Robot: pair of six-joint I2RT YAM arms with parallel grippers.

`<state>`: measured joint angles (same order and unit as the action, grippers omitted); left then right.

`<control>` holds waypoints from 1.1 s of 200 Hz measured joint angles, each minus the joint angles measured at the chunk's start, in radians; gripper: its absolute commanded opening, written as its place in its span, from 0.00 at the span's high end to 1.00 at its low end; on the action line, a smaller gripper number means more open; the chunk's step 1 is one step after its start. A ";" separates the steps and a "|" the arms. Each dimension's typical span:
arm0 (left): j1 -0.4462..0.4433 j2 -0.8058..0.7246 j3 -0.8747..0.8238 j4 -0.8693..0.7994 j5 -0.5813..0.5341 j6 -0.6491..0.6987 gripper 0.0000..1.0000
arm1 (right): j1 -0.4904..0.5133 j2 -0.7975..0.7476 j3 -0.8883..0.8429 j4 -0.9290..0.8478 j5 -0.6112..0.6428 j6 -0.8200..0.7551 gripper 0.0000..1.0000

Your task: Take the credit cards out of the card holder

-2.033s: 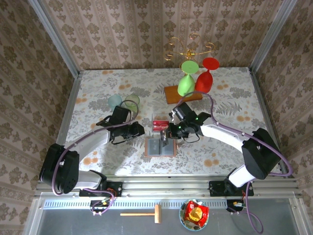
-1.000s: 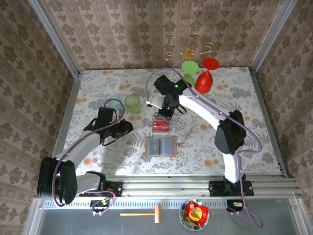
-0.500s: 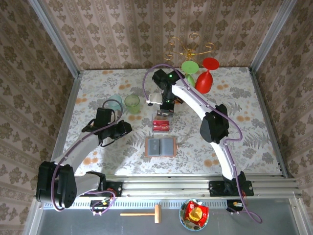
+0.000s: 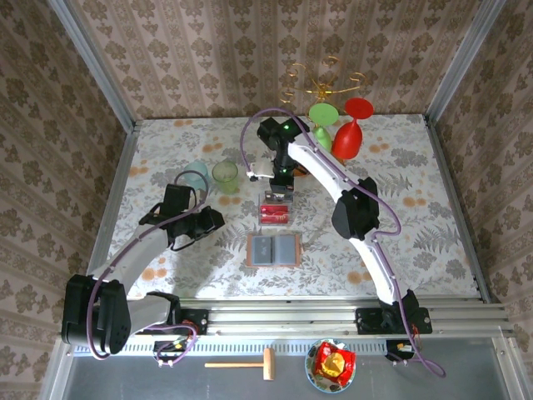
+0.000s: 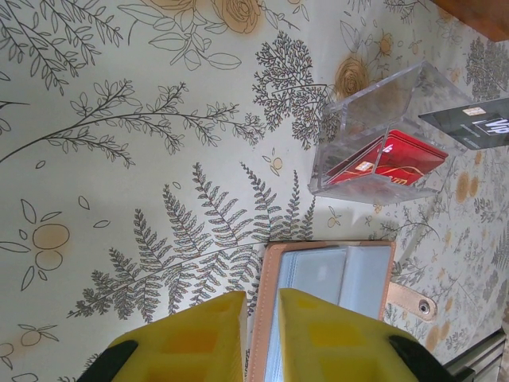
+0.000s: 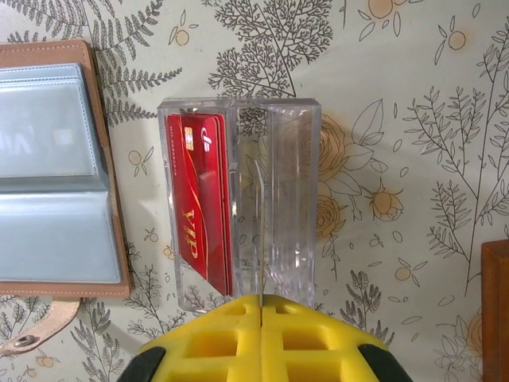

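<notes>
1. The right gripper (image 6: 261, 302) was clenched on a thin dark credit card (image 5: 469, 123), held edge-on over a clear plastic box (image 6: 278, 143).
2. The left gripper (image 5: 262, 306) was barely parted and empty, left of the open brown leather card holder (image 4: 273, 249).
3. The red credit cards (image 6: 203, 207) stood in the box, just beyond the holder, which lay toward the near edge of the floral-patterned table (image 4: 375, 242).

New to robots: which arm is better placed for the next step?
Right. The right gripper, shut on a thin dark card, hangs over the clear plastic box holding red cards; the left gripper hovers empty near the brown leather card holder.
</notes>
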<state>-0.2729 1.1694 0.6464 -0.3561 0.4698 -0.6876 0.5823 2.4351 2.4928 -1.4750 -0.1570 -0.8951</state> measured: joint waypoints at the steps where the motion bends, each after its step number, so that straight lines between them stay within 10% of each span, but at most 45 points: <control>1: 0.000 0.000 0.000 0.000 0.000 0.000 0.82 | 0.000 0.000 0.001 0.000 0.000 0.000 1.00; 220: 0.000 0.016 0.000 0.012 -0.002 -0.016 0.82 | -0.024 0.068 0.035 0.007 -0.146 0.051 1.00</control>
<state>-0.2729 1.1858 0.6464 -0.3443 0.4679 -0.7036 0.5587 2.5034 2.5275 -1.4677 -0.3027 -0.8444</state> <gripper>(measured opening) 0.180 0.044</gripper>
